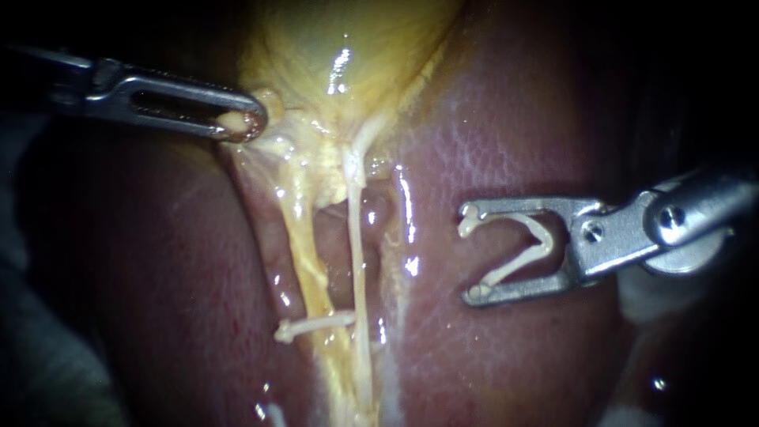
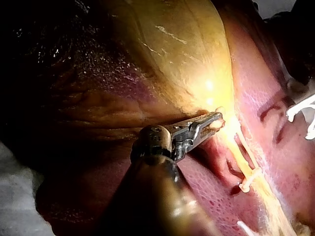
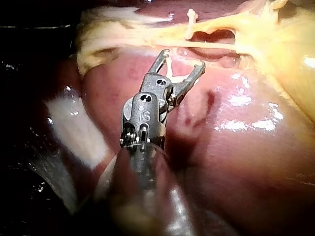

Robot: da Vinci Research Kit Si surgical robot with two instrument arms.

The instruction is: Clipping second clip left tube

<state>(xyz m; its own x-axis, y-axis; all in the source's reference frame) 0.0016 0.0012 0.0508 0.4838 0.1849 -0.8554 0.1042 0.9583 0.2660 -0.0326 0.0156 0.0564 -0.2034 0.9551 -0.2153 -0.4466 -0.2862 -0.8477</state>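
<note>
My left instrument (image 1: 245, 122): the shaft enters from the left of the endoscope view. The jaws are clamped on a small nub of pale tissue at the lower edge of the gallbladder (image 1: 348, 47), one jaw on each side of it.
My right instrument (image 1: 472, 251): the shaft enters from the right. The jaws stand wide apart, each bearing one arm of an open clip (image 1: 544, 241), so I hold it from two sides. The jaw tips point toward the tubes.
Open clip: white and V-shaped, with its hinge deep between my jaws and its mouth facing the tubes. It hangs over the liver (image 1: 514, 364), apart from both tubes.
Left tube (image 1: 302, 229): yellowish and the thicker of the two. It runs down from the gallbladder's neck, well apart from my right jaws.
Placed clip (image 1: 312, 325): white and closed, lying crosswise on the left tube low down. One end reaches the right tube (image 1: 357, 261); I cannot tell whether it takes that tube in.
Right tube: thin and whitish, just beside the left tube, with a dark gap between them in the upper stretch.
Level: the open clip's mouth faces the stretch of tube between the placed clip and the gallbladder.
Liver: reddish and wet, with bright glints, lying under and to both sides of the tubes.
Right wrist view: the tubes lie ahead of my jaw tips.
</note>
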